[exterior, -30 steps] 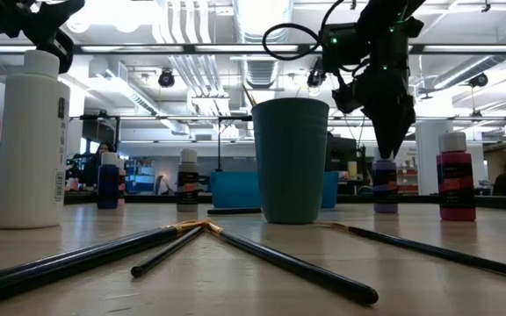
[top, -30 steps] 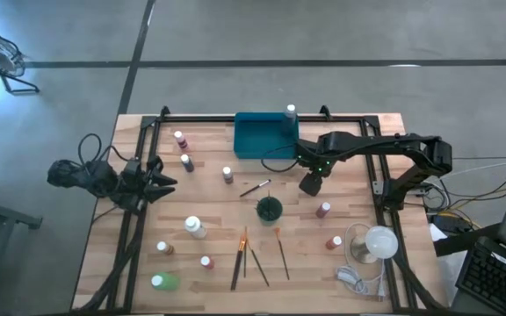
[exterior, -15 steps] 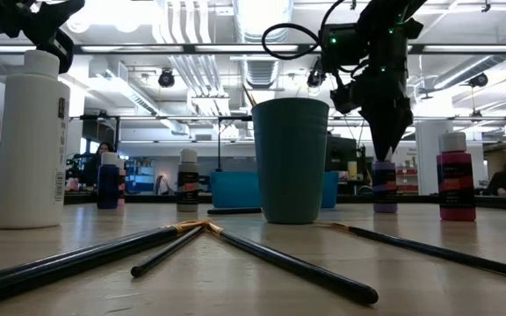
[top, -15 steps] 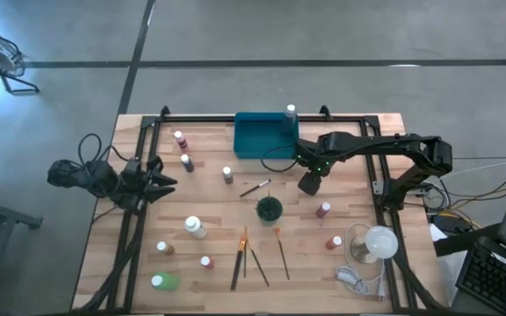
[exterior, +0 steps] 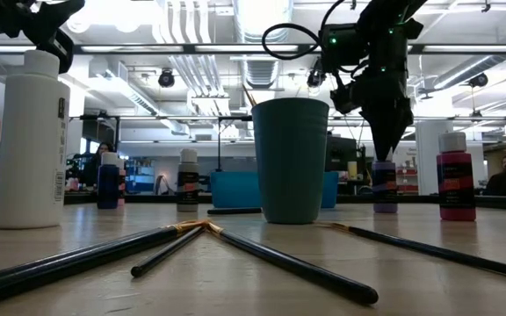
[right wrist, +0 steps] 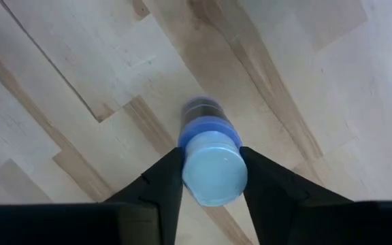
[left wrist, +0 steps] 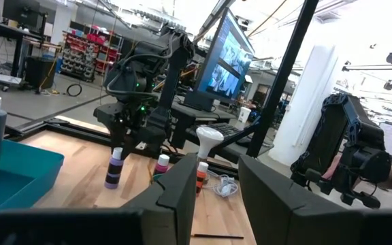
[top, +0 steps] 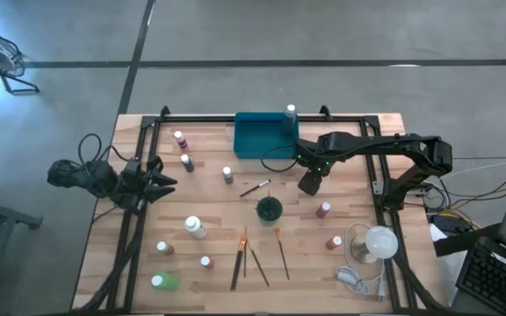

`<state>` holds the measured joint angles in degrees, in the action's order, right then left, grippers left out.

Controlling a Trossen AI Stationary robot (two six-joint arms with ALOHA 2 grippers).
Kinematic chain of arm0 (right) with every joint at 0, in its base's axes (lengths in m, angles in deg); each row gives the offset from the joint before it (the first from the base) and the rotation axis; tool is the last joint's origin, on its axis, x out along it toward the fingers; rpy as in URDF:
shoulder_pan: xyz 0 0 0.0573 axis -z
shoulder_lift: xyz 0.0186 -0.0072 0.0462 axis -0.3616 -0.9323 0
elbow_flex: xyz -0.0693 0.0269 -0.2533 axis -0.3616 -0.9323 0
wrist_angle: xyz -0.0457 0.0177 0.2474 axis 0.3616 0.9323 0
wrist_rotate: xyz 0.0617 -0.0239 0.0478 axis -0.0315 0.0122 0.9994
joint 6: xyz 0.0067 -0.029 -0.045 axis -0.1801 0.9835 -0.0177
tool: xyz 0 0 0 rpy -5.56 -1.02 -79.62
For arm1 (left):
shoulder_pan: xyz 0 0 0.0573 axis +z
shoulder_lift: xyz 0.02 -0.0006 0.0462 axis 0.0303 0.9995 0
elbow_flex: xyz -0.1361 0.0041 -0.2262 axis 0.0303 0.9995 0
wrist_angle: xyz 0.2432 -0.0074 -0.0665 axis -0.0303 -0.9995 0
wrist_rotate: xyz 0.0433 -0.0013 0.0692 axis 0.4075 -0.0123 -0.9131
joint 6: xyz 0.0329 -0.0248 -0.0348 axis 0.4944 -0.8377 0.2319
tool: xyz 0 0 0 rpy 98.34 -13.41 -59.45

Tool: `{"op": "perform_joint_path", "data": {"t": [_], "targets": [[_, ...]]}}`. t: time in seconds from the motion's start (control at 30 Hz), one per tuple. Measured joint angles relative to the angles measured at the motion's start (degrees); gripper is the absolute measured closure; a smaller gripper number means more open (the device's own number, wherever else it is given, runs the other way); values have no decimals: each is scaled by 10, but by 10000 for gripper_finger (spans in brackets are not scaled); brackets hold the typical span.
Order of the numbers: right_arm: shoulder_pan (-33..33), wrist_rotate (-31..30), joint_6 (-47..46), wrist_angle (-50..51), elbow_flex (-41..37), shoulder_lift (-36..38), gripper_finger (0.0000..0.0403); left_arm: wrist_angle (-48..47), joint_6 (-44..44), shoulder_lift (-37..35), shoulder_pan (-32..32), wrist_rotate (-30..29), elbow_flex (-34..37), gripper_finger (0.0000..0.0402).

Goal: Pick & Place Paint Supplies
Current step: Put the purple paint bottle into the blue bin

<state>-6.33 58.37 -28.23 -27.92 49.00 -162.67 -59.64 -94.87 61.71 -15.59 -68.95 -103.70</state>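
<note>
The right gripper [right wrist: 209,180] has its jaws clamped on the purple bottle's cap [right wrist: 211,168], just beside the teal tray [top: 262,136]; gripped only there, the bottle [exterior: 384,186] could slip when lifted; the left gripper's [left wrist: 218,180] jaws stand apart

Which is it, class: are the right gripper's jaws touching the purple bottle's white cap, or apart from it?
Touching. In the right wrist view the right gripper has both jaws pressed against the sides of the purple bottle at its cap, no gap showing.
</note>
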Motion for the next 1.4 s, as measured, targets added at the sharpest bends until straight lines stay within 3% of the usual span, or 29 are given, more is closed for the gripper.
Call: {"op": "perform_joint_path", "data": {"t": [0.63,1.4], "targets": [[0,1,3,26,11,0,289,0,0,0,0,0,0,285],[18,0,66,119,235,0,289,-16,2,0,0,0,1,285]]}}
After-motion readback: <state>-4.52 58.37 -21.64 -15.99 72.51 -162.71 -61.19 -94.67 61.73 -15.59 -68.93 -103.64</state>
